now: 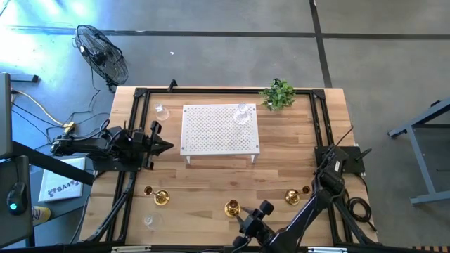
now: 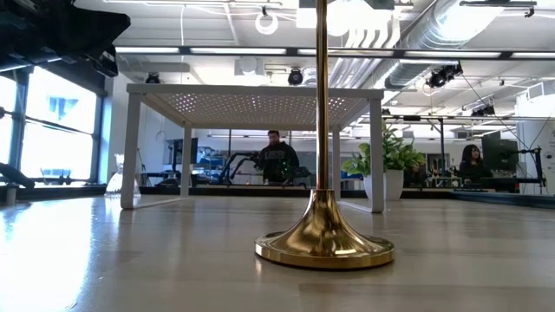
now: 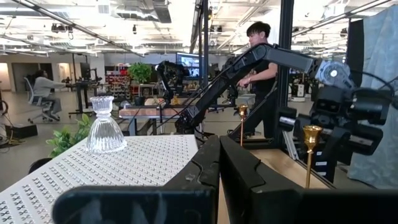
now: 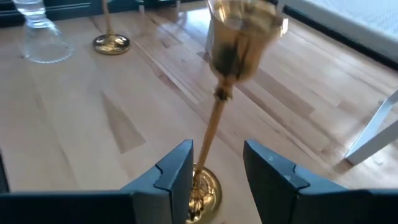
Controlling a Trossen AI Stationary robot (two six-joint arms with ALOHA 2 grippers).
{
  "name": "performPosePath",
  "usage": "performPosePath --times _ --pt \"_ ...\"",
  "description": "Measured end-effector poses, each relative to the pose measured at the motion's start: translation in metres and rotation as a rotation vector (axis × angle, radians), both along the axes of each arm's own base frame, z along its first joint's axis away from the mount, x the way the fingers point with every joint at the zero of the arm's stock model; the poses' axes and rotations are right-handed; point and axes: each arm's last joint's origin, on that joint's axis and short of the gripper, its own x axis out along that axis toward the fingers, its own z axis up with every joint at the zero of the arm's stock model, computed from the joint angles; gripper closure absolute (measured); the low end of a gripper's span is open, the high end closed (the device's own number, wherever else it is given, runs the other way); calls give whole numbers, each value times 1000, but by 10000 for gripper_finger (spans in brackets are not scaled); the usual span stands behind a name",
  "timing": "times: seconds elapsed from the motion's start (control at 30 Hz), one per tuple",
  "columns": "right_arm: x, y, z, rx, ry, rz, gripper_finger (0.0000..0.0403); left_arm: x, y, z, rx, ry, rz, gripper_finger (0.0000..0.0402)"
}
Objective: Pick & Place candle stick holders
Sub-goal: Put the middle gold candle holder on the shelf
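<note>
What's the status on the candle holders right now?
Right end effector open, straddling the middle brass holder's stem at the near edge. Left end effector shut, parked beside the white stand. Nothing blocking.

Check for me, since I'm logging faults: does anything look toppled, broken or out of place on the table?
Nothing stands out. The brass holders near the front edge stand upright, the glass holder sits upright on the white stand, and the right gripper is open around one brass stem.
</note>
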Motion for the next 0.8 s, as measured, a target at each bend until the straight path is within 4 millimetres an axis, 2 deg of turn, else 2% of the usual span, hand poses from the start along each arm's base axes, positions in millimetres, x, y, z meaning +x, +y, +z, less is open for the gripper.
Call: performPosePath --times 0.13,0.8 --pt "-2 -3 -11 -12 -19 -4 269 0 0 0 0 0 0 400" --pt "0 -9 -13 -15 -46 -13 270 0 0 1 -9 -4 1 400"
